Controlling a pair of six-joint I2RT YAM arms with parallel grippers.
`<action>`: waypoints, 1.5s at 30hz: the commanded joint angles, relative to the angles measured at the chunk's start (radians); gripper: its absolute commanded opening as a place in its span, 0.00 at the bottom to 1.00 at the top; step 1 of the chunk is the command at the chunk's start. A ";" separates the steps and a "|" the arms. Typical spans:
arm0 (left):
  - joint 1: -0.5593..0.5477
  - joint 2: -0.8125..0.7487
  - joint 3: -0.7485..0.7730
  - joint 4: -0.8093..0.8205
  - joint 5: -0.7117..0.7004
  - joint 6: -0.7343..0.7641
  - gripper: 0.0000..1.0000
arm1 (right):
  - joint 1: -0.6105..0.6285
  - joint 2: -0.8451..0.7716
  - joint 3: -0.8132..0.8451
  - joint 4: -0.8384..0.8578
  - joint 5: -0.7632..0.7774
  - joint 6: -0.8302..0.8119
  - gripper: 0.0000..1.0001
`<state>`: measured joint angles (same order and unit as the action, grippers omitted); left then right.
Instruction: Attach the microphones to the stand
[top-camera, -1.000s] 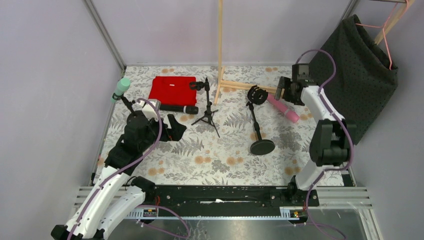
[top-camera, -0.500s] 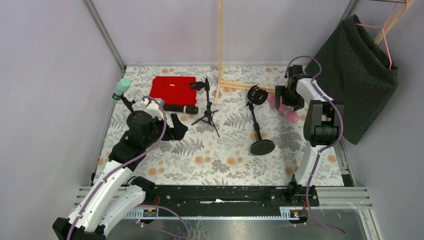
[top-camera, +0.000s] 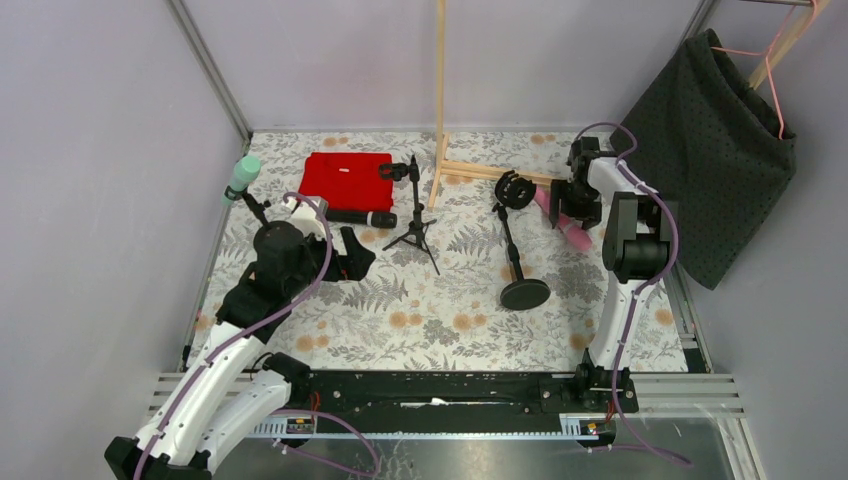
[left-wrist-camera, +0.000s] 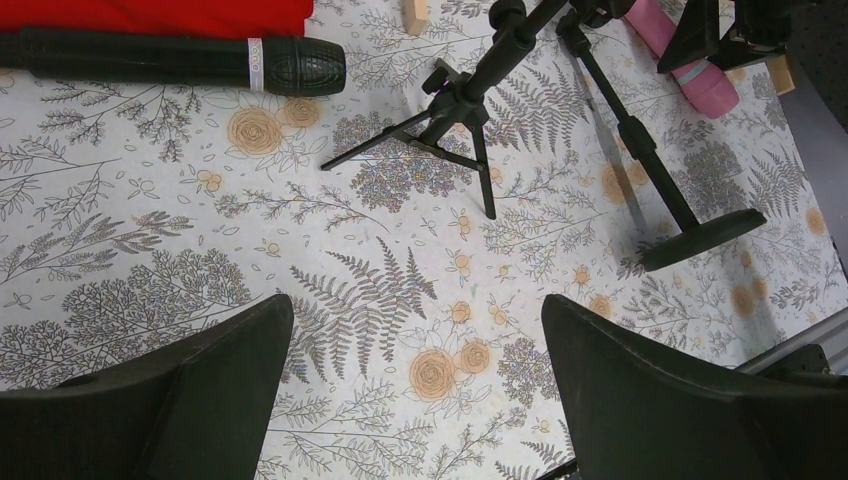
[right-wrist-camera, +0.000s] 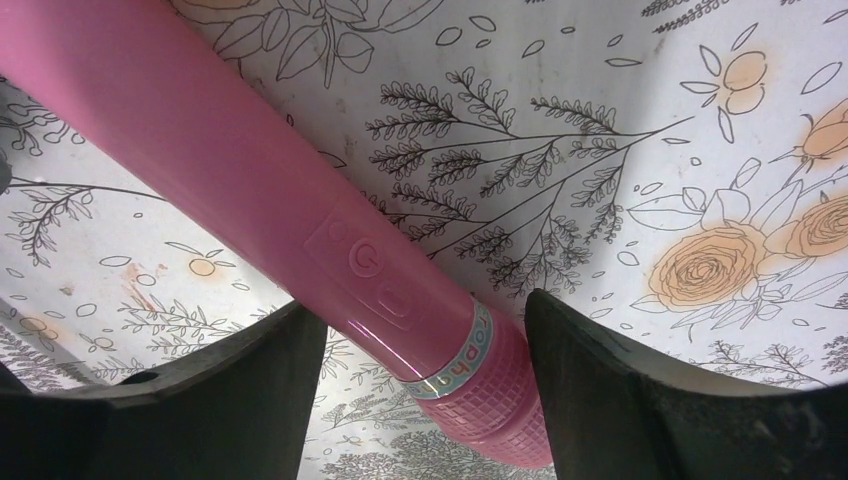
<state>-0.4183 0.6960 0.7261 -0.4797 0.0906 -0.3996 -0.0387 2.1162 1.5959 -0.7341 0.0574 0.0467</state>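
The pink microphone (top-camera: 570, 226) (right-wrist-camera: 250, 170) lies on the floral table cover at the right. My right gripper (top-camera: 573, 203) (right-wrist-camera: 422, 305) is down over it, open, one finger on either side near the head, with small gaps. The round-base stand (top-camera: 523, 292) holds an empty clip (top-camera: 514, 190) just left of that. The black microphone (top-camera: 358, 217) (left-wrist-camera: 170, 60) lies flat beside the tripod stand (top-camera: 415, 215) (left-wrist-camera: 460, 95). The mint green microphone (top-camera: 241, 177) sits up in a clip at the far left. My left gripper (top-camera: 352, 256) (left-wrist-camera: 415, 330) hovers open and empty over the cover.
A folded red cloth (top-camera: 345, 178) lies at the back left. A wooden frame (top-camera: 440, 100) rises at the back centre. A dark cloth on a hanger (top-camera: 720, 150) hangs close behind the right arm. Walls close in both sides.
The right gripper has swung in and come down around the pink microphone, and its jaws have narrowed. The left arm shifted slightly right, then held still.
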 joint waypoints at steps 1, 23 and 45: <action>-0.002 0.003 -0.003 0.018 -0.008 0.005 0.99 | -0.004 0.010 0.004 -0.024 -0.040 0.028 0.75; -0.003 -0.061 -0.011 0.019 -0.050 0.005 0.99 | -0.004 -0.193 -0.163 0.049 -0.120 0.082 0.20; -0.003 -0.357 0.035 0.103 -0.059 -0.014 0.99 | 0.209 -0.983 -0.477 0.629 -0.515 0.420 0.00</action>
<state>-0.4183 0.3374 0.7055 -0.4683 -0.0765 -0.4408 -0.0021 1.2442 1.1854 -0.3241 -0.3870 0.3958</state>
